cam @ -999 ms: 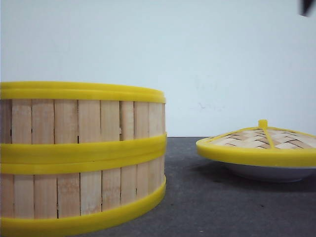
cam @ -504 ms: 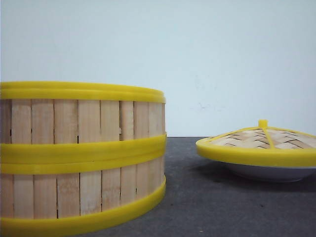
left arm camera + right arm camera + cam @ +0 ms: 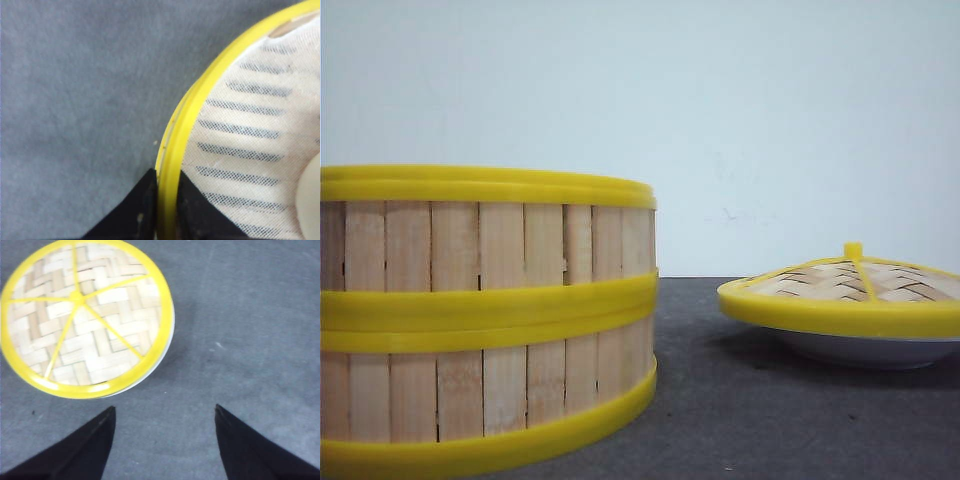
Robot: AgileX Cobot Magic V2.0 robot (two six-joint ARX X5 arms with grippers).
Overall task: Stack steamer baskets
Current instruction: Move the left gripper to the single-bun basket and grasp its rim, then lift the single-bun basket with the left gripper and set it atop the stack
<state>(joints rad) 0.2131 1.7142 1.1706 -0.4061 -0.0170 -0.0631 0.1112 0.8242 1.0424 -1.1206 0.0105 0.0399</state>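
Observation:
Two steamer baskets stand stacked at the left of the front view, the upper basket (image 3: 480,235) resting squarely on the lower basket (image 3: 480,390). No gripper shows in that view. In the left wrist view my left gripper (image 3: 166,175) is shut on the yellow rim (image 3: 200,95) of a steamer basket, one finger outside the wall and one inside. A white mesh liner (image 3: 250,130) with dark stripes covers that basket's floor. I cannot tell whether it is one of the stacked two. My right gripper (image 3: 165,410) hangs open over bare grey mat, holding nothing.
A woven domed lid (image 3: 845,285) with a yellow rim and knob lies on a white plate (image 3: 870,350) at the right. The lid (image 3: 85,315) is also just beyond my right gripper's fingertips. A pale round object (image 3: 310,200) lies inside the gripped basket.
A dark shape at the top right corner of the front view a second ago has gone out of sight. The stacked baskets and the lid have not moved.

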